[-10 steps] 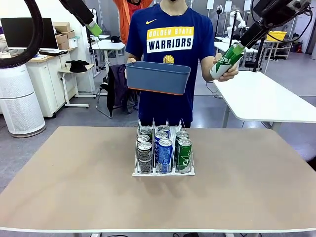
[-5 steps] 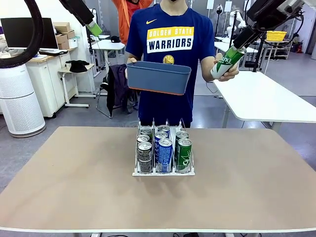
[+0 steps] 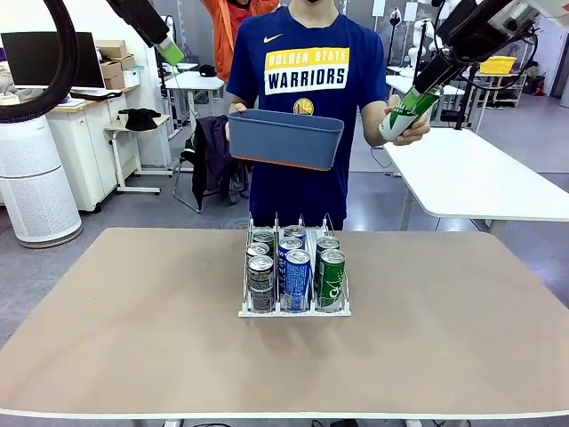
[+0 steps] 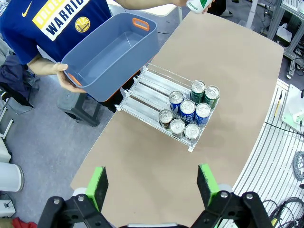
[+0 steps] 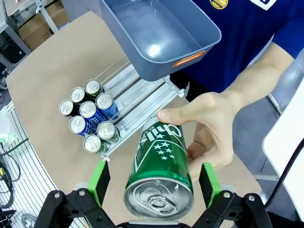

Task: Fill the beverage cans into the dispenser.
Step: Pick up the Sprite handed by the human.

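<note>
arms: white | hand (image 4: 152,183): black, green pads | person: blue WARRIORS shirt

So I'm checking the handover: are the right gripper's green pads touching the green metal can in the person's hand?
Apart. In the right wrist view the green can lies between the open right gripper's pads, gaps showing on both sides.

The dispenser (image 3: 294,310) stands near the middle of the table (image 3: 133,338) and has three lanes. In it I count eight cans: three dark grey-black cans (image 3: 260,283) in the lane toward the table's left edge, three blue cans (image 3: 297,277) in the middle lane, and two green cans (image 3: 332,277) in the right lane. One more green can (image 5: 163,165) is in the person's hand (image 5: 212,127) (so nine cans in total). There is one blue-grey tub (image 3: 284,139).
</note>
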### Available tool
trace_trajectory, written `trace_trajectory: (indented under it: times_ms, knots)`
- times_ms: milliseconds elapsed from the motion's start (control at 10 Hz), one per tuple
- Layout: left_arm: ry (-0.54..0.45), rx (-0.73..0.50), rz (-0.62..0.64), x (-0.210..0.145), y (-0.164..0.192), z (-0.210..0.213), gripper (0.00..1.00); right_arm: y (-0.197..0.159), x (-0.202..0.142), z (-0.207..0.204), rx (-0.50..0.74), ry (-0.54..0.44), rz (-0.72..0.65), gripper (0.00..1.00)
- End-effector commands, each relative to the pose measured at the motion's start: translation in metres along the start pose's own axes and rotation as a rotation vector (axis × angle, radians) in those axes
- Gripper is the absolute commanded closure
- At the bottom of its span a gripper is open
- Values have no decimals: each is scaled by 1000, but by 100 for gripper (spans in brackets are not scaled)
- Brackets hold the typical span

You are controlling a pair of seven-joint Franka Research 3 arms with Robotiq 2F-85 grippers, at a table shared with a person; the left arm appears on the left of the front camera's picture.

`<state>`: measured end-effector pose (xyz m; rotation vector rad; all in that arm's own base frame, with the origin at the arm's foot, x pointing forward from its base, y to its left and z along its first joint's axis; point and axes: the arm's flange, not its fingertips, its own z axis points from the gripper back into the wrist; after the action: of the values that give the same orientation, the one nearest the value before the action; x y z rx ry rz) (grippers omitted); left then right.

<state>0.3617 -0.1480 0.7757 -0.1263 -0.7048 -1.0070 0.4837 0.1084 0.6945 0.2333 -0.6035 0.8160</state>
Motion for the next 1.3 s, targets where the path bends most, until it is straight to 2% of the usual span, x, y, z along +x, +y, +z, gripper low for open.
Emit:
trace_trajectory:
  times_ms: [0,200,300,400,500,700,800,900,1000,1200]
  knots:
    - [10,-4,0,-2,1,2,0,1,0,1,-1,-1,2,0]
    - [10,-4,0,-2,1,2,0,1,0,1,-1,-1,2,0]
    - [10,-4,0,-2,1,2,0,0,1,0,0,0,1,58]
    - [10,-4,0,-2,1,2,0,1,0,-1,8,-5,-3,60]
    - [10,-4,0,-2,1,2,0,0,0,-2,7,1,-2,100]
    - [10,-4,0,-2,1,2,0,0,-1,-4,3,11,-7,100]
    - [10,-4,0,-2,1,2,0,0,-1,-4,-2,13,-10,83]
    - [10,-4,0,-2,1,2,0,0,-2,-4,-8,19,-10,96]
    - [10,-4,0,-2,1,2,0,0,-2,-5,-13,27,-3,100]
    - [10,-4,0,-2,1,2,0,8,-8,-3,1,37,-4,100]
